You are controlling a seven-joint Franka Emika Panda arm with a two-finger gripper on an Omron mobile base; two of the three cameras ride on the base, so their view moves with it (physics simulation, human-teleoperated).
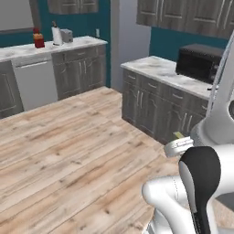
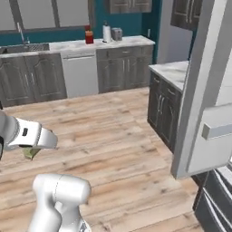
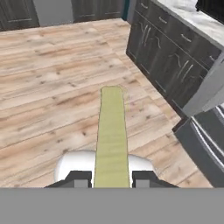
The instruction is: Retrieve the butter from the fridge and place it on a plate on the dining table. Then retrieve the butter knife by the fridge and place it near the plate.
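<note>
1. Left base view: you are partway through the first half of the job. A small pale tip of the butter pokes out just above the white wrist at centre right of the frame, so it is out of the fridge and travelling with the arm. No plate or dining table is in front of you yet, and the knife step is untouched. The counter with the microwave runs along the upper right, its cabinet fronts close beside the arm; the wood floor across the left and centre is your free room

2. Right base view: the butter shows as an olive scrap under the white forearm at the left edge. The open fridge door stands tall down the right side, its lower corner hanging above the floor; give that edge a wide berth when you swing or drive. The far counter with the dishwasher sits along the top, well apart

3. Hand view: the gripper is clenched on the butter, which juts up the middle of the frame from between the two dark tips. Dark cabinets fill the upper right and the fridge drawers the lower right; open floor lies to the left
</note>
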